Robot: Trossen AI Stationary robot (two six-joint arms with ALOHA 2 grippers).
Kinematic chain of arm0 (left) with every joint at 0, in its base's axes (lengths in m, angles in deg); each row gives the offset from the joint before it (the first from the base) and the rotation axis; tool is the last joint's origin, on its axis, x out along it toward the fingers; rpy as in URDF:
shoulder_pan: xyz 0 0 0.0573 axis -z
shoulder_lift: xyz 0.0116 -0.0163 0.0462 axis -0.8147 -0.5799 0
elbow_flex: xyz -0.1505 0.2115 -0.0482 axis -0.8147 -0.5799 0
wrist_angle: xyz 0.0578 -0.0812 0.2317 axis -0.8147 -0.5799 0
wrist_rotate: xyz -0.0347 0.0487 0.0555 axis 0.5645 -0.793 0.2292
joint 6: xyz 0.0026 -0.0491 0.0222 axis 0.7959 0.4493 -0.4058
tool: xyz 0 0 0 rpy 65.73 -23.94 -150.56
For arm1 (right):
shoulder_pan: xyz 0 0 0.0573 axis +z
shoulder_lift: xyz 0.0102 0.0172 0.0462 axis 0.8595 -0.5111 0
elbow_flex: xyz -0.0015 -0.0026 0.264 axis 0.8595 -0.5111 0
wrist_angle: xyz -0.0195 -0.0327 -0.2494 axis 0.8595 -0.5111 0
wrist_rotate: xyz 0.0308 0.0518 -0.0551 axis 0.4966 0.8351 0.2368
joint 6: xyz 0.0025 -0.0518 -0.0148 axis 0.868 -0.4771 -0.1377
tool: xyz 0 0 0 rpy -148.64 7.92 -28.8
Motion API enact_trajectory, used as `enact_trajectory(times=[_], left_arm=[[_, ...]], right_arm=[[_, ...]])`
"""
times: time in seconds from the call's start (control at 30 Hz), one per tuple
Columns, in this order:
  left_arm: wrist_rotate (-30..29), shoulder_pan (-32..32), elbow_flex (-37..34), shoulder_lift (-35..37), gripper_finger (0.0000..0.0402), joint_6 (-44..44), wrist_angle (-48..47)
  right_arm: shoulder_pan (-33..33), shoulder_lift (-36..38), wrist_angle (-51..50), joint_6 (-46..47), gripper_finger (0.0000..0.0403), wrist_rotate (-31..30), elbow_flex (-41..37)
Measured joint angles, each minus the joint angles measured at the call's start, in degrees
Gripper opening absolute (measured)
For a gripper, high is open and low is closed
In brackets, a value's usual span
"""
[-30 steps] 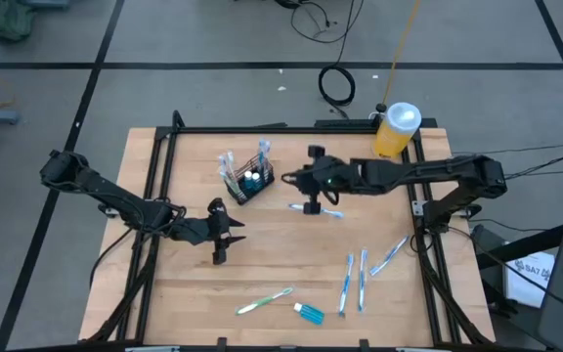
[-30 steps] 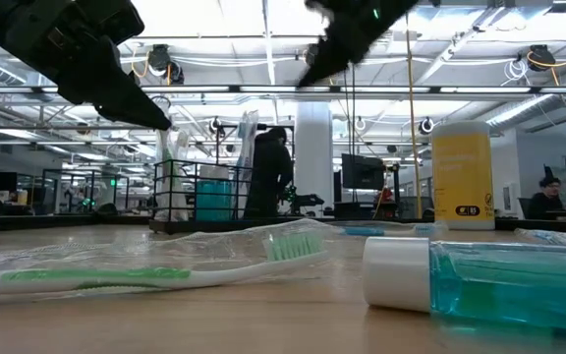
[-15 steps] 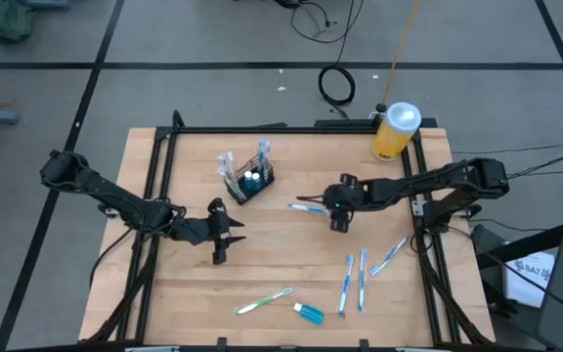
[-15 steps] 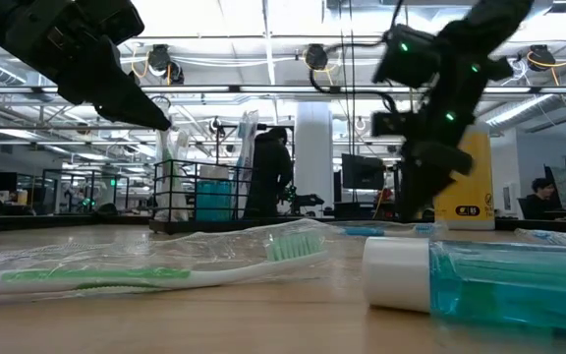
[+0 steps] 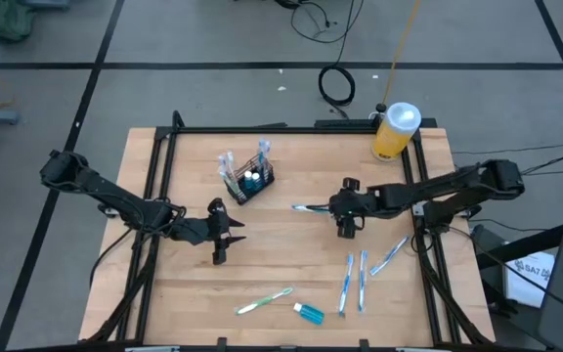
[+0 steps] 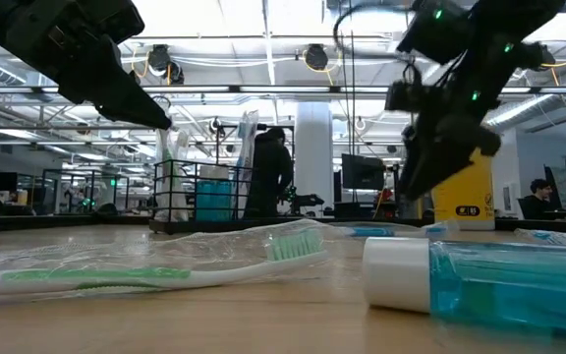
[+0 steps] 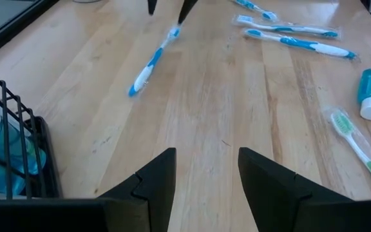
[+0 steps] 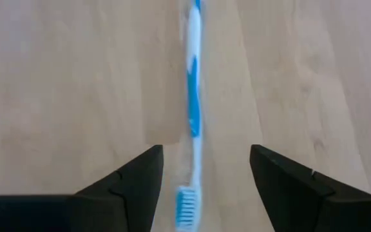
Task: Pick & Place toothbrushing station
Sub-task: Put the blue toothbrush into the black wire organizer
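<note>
1. My right gripper (image 5: 345, 227) hangs over the middle-right of the table (image 5: 194, 293) with its fingers (image 8: 134, 177) spread wide and nothing between them. A blue brush (image 8: 192, 109) lies on the wood directly below, lined up with the gap.

2. My left gripper (image 5: 219, 248) waits raised on the left half, jaws apart and empty, well short of the caddy (image 5: 250, 180).

3. The caddy stands toward the far left-centre. It is upright and already holds a few brushes and a teal bottle.

4. To do this step well, I judge I should drop straight down and keep the brush centred. I would close on the handle near its middle — not the bristle end — so it lifts level.

5. Three more blue brushes (image 5: 362, 278) lie near the right edge. A green brush (image 5: 265, 301) and a small blue bottle (image 5: 310, 313) sit at the near edge.

6. A yellow bottle (image 5: 395, 132) stands at the far right corner, clear of any path to the caddy. Only the left arm sits near that route — I would carry high over it.
</note>
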Motion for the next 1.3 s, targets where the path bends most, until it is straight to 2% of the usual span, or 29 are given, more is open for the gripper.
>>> enact_trajectory(times=[0.13,0.3,0.47,0.77,0.97,1.3], left_arm=[[0.0,-0.1,0.0,0.0,0.0175,0.2,-0.1],[0.0,-0.1,0.0,0.0,0.0175,1.2,-0.1],[0.0,-0.1,0.0,0.0,0.0175,1.4,-0.1],[0.0,-0.1,0.0,0.0,0.0175,1.5,0.1],[0.0,-0.1,0.0,0.0,0.0175,1.7,0.2],[0.0,-0.1,0.0,0.0,0.0175,1.7,0.2]], right_arm=[[1.2,4.6,-0.6,2.5,0.0225,-0.1,-1.2],[1.8,5.9,5.8,5.1,0.0227,0.0,-8.9],[2.1,5.8,13.2,0.1,0.0227,0.0,-16.4],[0.5,5.9,16.2,2.4,0.0219,1.7,-19.2],[0.1,5.9,22.5,3.9,0.0181,4.3,-21.9],[0.2,5.8,24.6,3.8,0.0072,5.0,-22.8]])
